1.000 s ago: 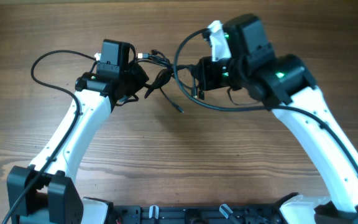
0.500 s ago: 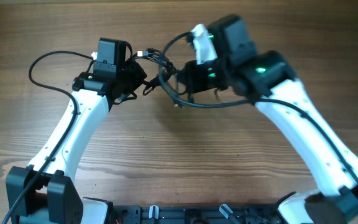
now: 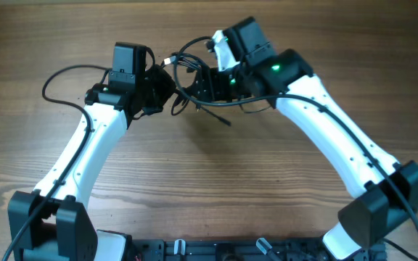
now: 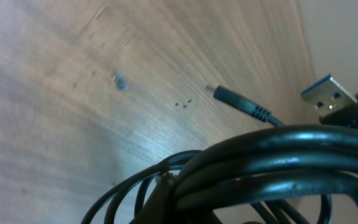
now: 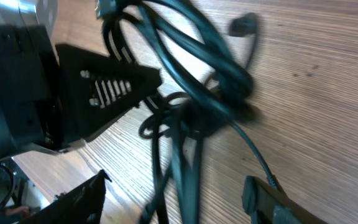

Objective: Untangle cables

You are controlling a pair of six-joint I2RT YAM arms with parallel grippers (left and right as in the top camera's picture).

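The cables (image 3: 189,78) form a black tangled bundle at the far middle of the table, between my two grippers. My left gripper (image 3: 165,90) is shut on the bundle's left side. In the left wrist view the cables (image 4: 278,155) fill the lower frame and hide the fingers, with a silvery plug (image 4: 328,93) and a small plug (image 4: 229,96) beyond. My right gripper (image 3: 200,83) sits just right of the tangle. Its jaws stand open (image 5: 176,183) with strands of the cables (image 5: 185,106) running between the fingers, untouched. One loose end (image 3: 223,121) trails toward the front.
Thicker black arm wires loop out at the far left (image 3: 56,76) and over the right arm (image 3: 194,47). The left gripper's black finger (image 5: 110,93) shows close by in the right wrist view. Bare wooden table (image 3: 209,188) lies in front of both arms.
My right arm has swung left toward the left gripper, bringing the tangle together, and its jaws have gone from shut to open. The left gripper has stayed shut in place.
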